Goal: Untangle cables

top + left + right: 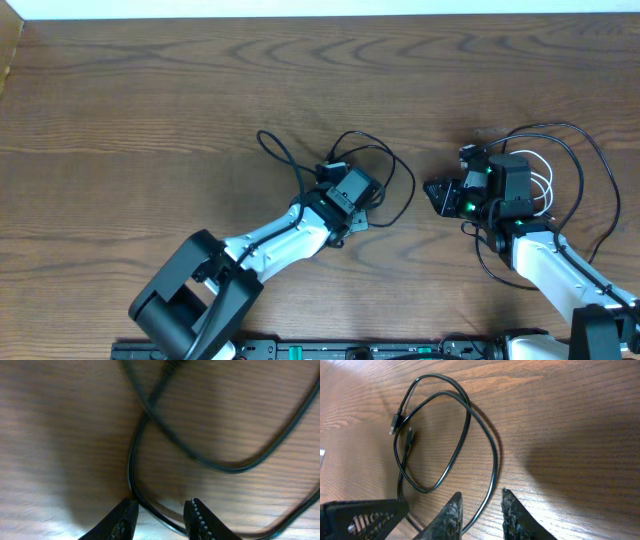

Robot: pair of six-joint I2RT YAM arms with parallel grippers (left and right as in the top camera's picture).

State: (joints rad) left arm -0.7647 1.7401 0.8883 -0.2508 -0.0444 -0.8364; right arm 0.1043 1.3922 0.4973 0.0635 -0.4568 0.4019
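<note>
The black cable (411, 185) lies in loose, overlapping loops on the wooden table (150, 100), near the middle, and curls round to the right. The left gripper (362, 195) hangs directly over these loops. In the left wrist view its jaws stand a little apart, and a single strand of the black cable (230, 467) runs across the gap between the fingertips (197, 517), close to the wood; the gap is much wider than the cord, so nothing is clamped there.

The right gripper (440, 195) sits just beside the right edge of the same loops, pointing toward them; its fingers (452, 510) are also parted by a narrow gap. From the right wrist camera the black cable (496, 460) stretches away from the fingertips in two nested loops; its two small plug ends (395, 422) lie close together at the far side. A strand runs down into the space between the jaws, though it appears to rest on the table beyond them and not in a grip.

The white cable (548, 185) is coiled in small loops well to the right, tucked against the right arm's wrist, apart from the black one.
</note>
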